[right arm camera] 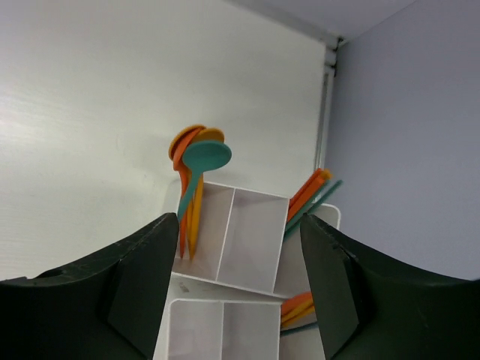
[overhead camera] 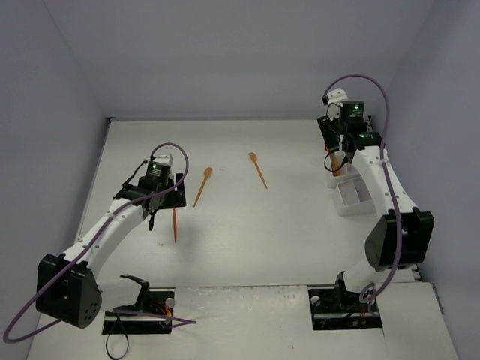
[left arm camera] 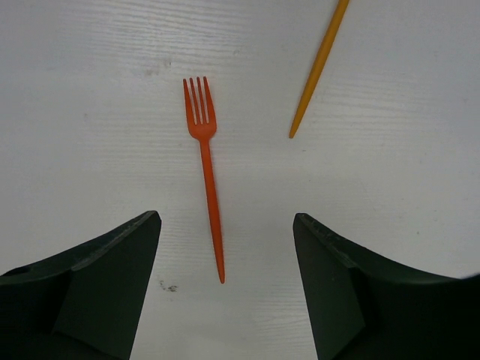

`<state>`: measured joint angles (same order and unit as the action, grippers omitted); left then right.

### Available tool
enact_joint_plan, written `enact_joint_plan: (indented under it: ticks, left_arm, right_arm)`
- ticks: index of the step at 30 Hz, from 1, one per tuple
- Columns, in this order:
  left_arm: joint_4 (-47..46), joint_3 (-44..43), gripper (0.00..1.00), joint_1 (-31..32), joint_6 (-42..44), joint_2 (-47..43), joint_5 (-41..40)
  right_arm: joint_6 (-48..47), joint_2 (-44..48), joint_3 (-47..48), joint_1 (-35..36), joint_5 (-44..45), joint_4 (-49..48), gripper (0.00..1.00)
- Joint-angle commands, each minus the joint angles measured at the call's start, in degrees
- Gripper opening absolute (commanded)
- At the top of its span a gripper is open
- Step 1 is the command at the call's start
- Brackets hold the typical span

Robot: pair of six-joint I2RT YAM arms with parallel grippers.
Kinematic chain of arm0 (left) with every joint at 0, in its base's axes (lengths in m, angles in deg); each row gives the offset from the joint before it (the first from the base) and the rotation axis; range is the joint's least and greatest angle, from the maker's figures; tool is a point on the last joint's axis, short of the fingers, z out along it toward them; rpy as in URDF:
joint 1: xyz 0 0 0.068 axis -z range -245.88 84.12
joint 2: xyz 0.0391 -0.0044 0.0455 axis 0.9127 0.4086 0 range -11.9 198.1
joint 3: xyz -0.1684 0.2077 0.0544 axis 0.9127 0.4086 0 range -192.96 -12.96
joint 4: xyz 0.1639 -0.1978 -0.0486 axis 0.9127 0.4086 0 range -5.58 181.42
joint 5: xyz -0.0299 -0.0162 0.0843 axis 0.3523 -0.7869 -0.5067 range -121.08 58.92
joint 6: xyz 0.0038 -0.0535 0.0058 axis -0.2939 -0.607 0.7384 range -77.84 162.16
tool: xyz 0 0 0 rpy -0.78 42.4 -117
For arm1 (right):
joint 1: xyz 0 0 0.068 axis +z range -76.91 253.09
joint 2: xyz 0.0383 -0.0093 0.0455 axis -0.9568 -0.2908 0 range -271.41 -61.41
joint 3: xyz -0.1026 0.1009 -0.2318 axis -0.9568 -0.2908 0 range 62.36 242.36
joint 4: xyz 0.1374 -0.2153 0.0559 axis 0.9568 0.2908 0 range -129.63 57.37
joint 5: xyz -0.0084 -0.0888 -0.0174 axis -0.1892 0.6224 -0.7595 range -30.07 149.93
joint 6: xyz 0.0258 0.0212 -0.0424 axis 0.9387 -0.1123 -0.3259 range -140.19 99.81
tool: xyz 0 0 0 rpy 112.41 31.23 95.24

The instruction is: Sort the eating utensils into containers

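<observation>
We judge the sorting well along, with three pieces left loose on the desk (overhead camera: 247,240). The left tool (left arm camera: 226,219) hangs over a red-orange fork (left arm camera: 210,187) at the left of the desk. Its jaws are wide and empty, and in the wrist view the fork's handle runs between them, tines pointing far. A yellow-orange spoon (overhead camera: 202,186) lies just right of and beyond the fork, apart from it. A second orange spoon (overhead camera: 258,170) lies further right, near the middle.

At the far right the right tool (right arm camera: 238,225) is poised over the white organizer (right arm camera: 251,240). Its jaws are apart with nothing between them. One compartment holds a teal spoon (right arm camera: 206,155) standing with several orange ones. Another, further right, holds orange and teal handles (right arm camera: 307,195) leaning together; which kind they are we cannot tell.

The step in hand, we think, is picking up the fork. Next the left tool would need to come straight down, staying centred on the thin handle, and close close to the desk surface. We cannot tell which compartment is meant for forks.
</observation>
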<state>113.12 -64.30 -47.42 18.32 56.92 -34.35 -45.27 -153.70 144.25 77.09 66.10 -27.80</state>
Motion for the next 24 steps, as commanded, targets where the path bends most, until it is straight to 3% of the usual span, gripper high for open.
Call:
enact_joint_plan:
  ticks: [1, 13, 20, 24]
  left_arm:
    - [1.1, -0.1, 0.65, -0.1, -4.8, 3.0, -2.8]
    - [0.6, -1.3, 0.46, -0.1, -6.2, 14.9, -5.3]
    - [-1.5, -2.5, 0.35, -0.1, -5.9, 21.9, -6.4]
    - [-2.5, -2.9, 0.24, -0.1, -5.7, 24.5, -6.1]
  right_arm:
    - [9.4, 11.8, -1.2, 2.0, 2.2, -2.7, 0.64]
    - [20.0, 31.1, -14.3, 2.3, -5.1, -2.5, 0.66]
    - [21.8, 36.1, -19.5, 2.4, -9.2, -2.6, 0.67]
    - [22.3, 37.1, -20.3, 2.8, -9.9, -2.5, 0.67]
